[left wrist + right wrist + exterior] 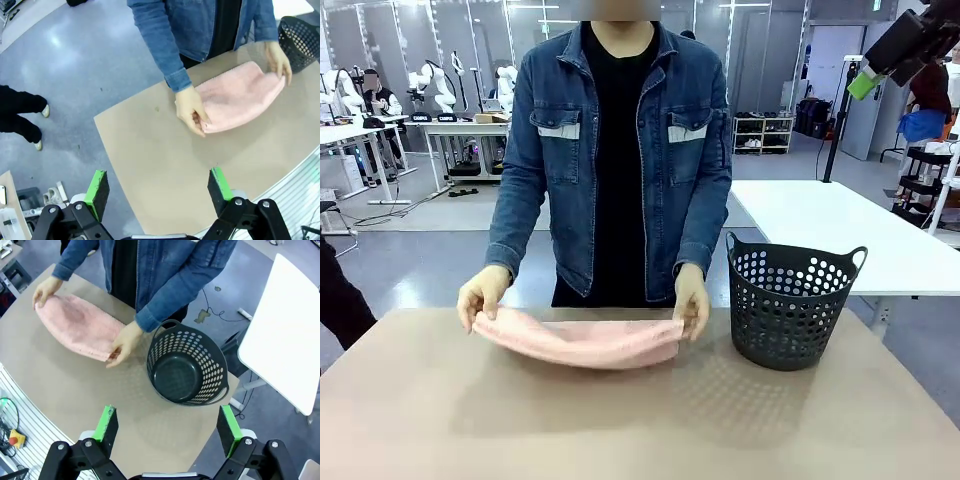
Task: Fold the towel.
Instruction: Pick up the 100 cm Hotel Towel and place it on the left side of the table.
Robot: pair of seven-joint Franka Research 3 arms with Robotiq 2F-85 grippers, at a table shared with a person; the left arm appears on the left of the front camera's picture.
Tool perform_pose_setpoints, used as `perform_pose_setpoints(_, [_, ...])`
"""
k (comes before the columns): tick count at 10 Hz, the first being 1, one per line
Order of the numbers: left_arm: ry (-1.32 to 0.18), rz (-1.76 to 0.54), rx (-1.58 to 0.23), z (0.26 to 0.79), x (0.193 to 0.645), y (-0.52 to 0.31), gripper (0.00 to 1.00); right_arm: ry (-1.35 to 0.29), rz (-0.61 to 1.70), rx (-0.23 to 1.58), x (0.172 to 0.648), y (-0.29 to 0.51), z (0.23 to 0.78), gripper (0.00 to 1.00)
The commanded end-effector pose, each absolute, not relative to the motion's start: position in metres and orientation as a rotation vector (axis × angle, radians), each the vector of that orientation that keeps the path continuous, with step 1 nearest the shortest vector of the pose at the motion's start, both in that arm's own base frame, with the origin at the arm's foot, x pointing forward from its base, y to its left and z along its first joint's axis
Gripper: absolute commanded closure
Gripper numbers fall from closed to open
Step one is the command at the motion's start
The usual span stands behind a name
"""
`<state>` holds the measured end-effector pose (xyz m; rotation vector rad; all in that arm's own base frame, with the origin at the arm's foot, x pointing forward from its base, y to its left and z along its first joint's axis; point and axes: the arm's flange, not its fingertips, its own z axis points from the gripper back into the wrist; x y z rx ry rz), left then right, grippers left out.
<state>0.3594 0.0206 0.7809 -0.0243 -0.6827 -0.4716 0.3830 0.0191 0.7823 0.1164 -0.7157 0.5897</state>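
Note:
The pale pink towel (582, 342) is held up, sagging in the middle, over the far side of the tan table (620, 430). A person in a denim jacket holds one end in each hand. The towel (235, 98) is far beyond my left gripper (159, 190), which hangs high above the table edge, open and empty. The towel (77, 332) and the person's hand (125, 342) also appear below my right gripper (167, 427), open and empty, high above the table. Part of my right gripper (910, 45) is visible at the upper right of the front view.
A black perforated basket (792, 300) stands empty on the table to the right of the towel, seen from above as the basket (186, 364). A white table (840, 235) stands behind it. Another person's legs (22, 117) stand on the floor beside the table.

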Motion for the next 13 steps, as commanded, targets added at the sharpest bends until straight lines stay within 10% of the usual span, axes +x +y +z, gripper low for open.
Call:
perform_pose_setpoints(1, [-0.683, -0.469, -0.021, 0.7832, 0.3604, 0.021, 0.0, -0.721, 0.587, 0.126, 0.3848, 0.0186, 0.7844, 0.0])
perform_pose_setpoints(13, [-0.683, -0.469, -0.021, 0.7832, 0.3604, 0.021, 0.0, -0.721, 0.587, 0.126, 0.3848, 0.0186, 0.7844, 0.0])
